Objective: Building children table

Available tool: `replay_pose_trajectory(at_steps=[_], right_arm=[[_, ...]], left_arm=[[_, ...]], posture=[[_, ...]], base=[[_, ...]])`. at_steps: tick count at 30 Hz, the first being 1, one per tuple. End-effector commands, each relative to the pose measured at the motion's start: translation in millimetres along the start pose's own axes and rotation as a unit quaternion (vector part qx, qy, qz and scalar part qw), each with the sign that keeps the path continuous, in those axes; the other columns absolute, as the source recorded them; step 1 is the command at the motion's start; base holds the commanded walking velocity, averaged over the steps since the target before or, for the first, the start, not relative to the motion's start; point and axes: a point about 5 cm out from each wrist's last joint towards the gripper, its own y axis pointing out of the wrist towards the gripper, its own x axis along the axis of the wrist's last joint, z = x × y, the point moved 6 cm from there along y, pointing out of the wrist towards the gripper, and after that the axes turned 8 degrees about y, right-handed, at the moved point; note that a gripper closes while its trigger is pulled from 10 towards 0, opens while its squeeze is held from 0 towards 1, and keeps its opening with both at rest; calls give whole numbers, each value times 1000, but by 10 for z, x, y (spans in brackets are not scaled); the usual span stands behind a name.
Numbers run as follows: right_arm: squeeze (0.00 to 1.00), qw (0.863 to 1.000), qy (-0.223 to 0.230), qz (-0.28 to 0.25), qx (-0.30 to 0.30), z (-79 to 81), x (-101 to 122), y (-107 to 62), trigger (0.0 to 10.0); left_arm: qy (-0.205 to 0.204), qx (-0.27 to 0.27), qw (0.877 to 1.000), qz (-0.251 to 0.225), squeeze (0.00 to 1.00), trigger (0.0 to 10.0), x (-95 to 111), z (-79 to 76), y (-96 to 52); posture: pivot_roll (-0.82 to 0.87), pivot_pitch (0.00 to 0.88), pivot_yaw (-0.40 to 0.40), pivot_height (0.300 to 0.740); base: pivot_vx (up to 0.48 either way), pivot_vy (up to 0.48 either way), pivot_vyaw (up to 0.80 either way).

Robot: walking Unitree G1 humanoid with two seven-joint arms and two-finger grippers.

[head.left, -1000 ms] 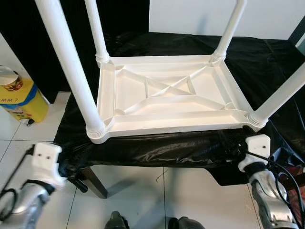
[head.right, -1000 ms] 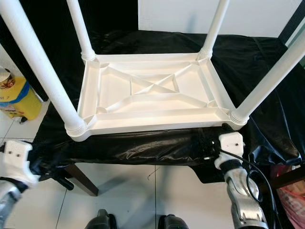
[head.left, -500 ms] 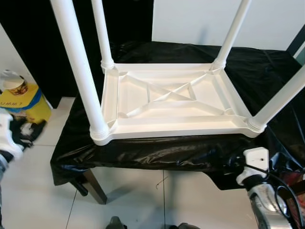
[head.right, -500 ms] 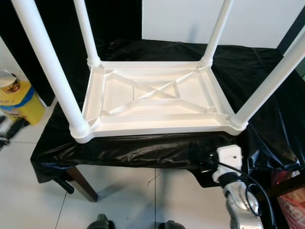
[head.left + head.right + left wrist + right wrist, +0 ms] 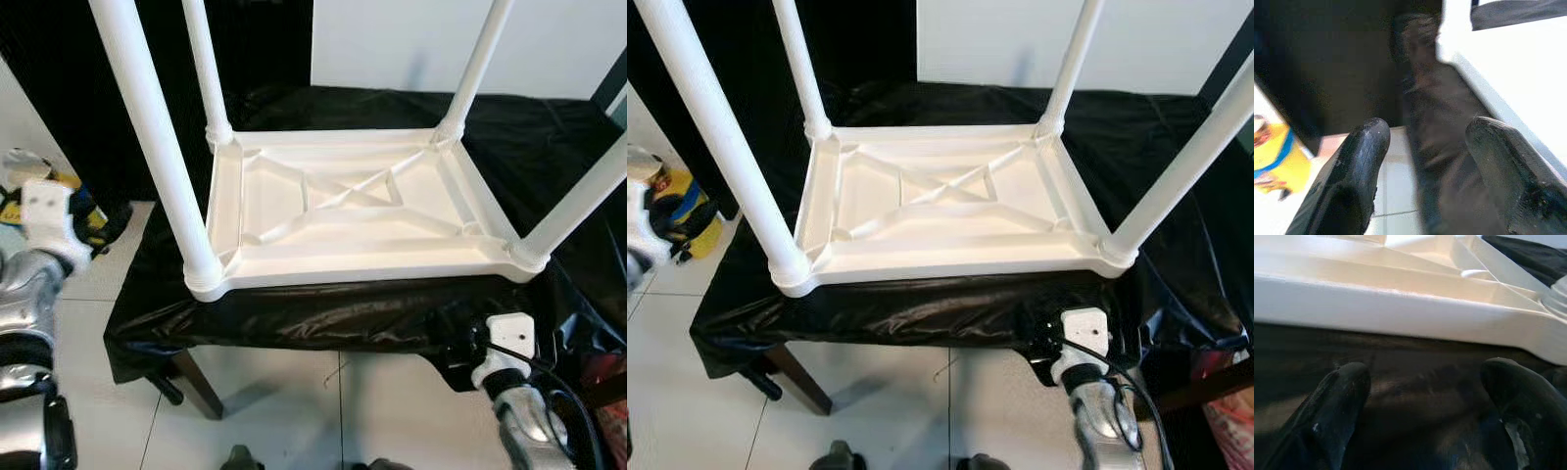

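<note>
Yellow container [image 5: 20, 201] beside black-draped bench [image 5: 323, 313], upturned white table [image 5: 343, 211]

No legible text, number or brand is found. Dark printing is seen on the yellow container [image 5: 688, 211] on the floor, but it is blurred, partly hidden and cannot be read.

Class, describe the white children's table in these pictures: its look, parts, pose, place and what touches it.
The white children's table looks like smooth moulded plastic. It lies upside down, its rectangular top flat on a black plastic sheet covering a larger table. The underside faces up, showing a raised rim and crossing stiffening ribs. Four round white legs stand up from collared sockets at the corners. Neither hand touches it: the right hand sits open just below its near edge.
</note>
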Motion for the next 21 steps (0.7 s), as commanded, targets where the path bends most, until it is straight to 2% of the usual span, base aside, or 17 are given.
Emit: replay_pose_trajectory(at_steps=[1, 2, 5, 7, 10, 12, 15, 16, 17, 18, 19, 21], right_arm=[[0, 1000, 4, 18, -22, -22, -100, 16, 10000], [0, 999, 4, 24, -37, -12, -140, 62, 10000], [0, 998, 1, 30, -51, -11, -180, 92, 10000], [0, 997, 5, 39, -71, 7, -244, 135, 10000], [0, 996, 15, 38, -79, 21, -259, 148, 10000], [0, 995, 29, 35, -89, 42, -269, 171, 10000], [0, 995, 34, 32, -93, 41, -261, 192, 10000], [0, 994, 44, 30, -96, 38, -250, 210, 10000], [0, 993, 55, 21, -100, 40, -233, 246, 10000], [0, 993, 60, 19, -99, 45, -230, 253, 10000], [0, 993, 60, 19, -99, 45, -230, 253, 10000], [0, 993, 62, 19, -99, 49, -240, 255, 10000]], left_arm=[[-2, -4, 1000, -1, 0, 10000, -3, -87, 68], [-22, -11, 1000, -14, 0, 10000, 48, -158, 129], [-40, -20, 999, -25, 0, 10000, 86, -224, 167], [-98, -43, 993, -52, 0, 10000, 161, -341, 237], [-119, -60, 989, -68, 0, 10000, 210, -410, 263], [-148, -100, 979, -93, 0, 10000, 288, -545, 283], [-158, -123, 975, -101, 0, 10000, 308, -627, 282], [-160, -150, 970, -107, 0, 10000, 322, -727, 267], [-165, -202, 958, -115, 0, 10000, 329, -938, 224], [-165, -228, 952, -117, 0, 10000, 325, -1049, 189], [-165, -228, 952, -117, 0, 10000, 325, -1049, 189], [-167, -258, 944, -117, 0, 10000, 314, -1194, 132]], posture=[[-13, 117, -16, 740], [-16, 122, -12, 740], [-16, 122, -12, 740], [-12, 130, -6, 740], [-10, 134, -6, 740], [-7, 136, -7, 740], [-1, 139, -8, 740], [5, 141, -9, 740], [9, 143, -11, 740], [10, 144, -11, 740], [10, 144, -11, 740], [14, 148, -12, 740]], base=[[0, 0, 0], [0, 0, 0], [0, 0, 0], [0, 0, 0], [0, 0, 0], [0, 0, 0], [0, 0, 0], [0, 0, 0], [0, 0, 0], [0, 0, 0], [0, 0, 0], [0, 0, 0]])
